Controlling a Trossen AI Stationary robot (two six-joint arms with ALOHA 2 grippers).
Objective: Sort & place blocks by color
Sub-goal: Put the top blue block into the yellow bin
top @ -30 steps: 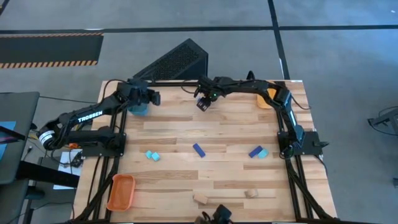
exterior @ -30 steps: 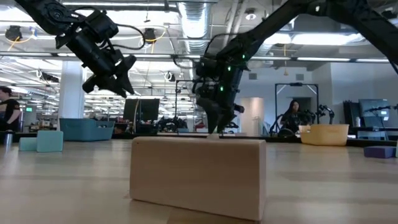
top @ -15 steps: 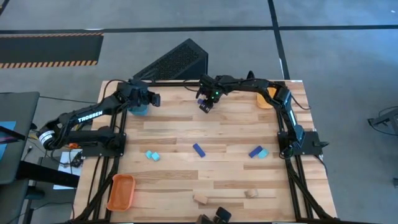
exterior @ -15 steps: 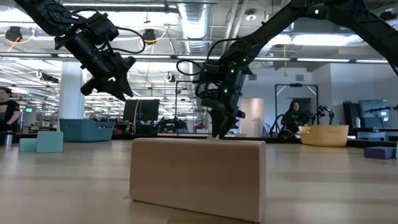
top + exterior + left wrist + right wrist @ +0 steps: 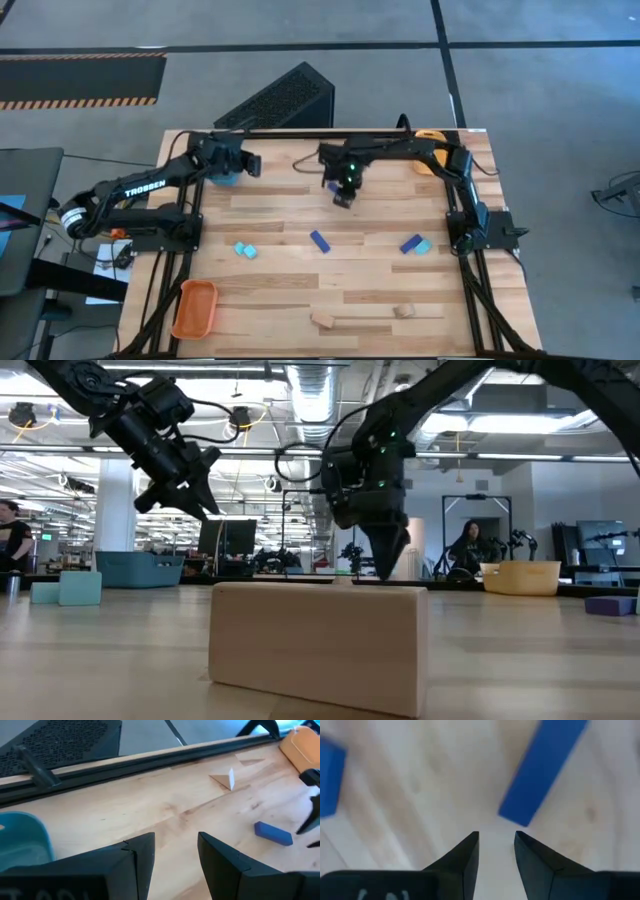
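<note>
The right hand [image 5: 342, 197] hangs over the middle of the counter [image 5: 300, 300], toward its far side. Its two fingers [image 5: 465, 855] stand a little apart with bare wood showing between them — open, gripping nothing. Just ahead of its fingertips lies a dark blue block [image 5: 319, 241], a long one set at a slant on the wood; in the right wrist view it fills the space right before the fingers, not touching them. Off to that hand's outer side, near the base of the right arm, a second dark blue block [image 5: 410, 243] lies against a cyan block [image 5: 423, 246].

The left hand [image 5: 247, 163] is held in the air at the far left part of the counter, just beside the teal tray [image 5: 224, 178]. Its fingers [image 5: 142, 855] are parted with nothing between them — open as well.

Well nearer the counter's front than the left hand, a pair of cyan blocks [image 5: 245, 250] sits together. Two tan wood blocks [image 5: 322, 319] [image 5: 403, 311] lie by the front edge, well apart from both hands. The orange tray [image 5: 194, 307] sits at the front left corner, the yellow-orange tray [image 5: 428, 164] at the far right corner, beyond the right arm.
</note>
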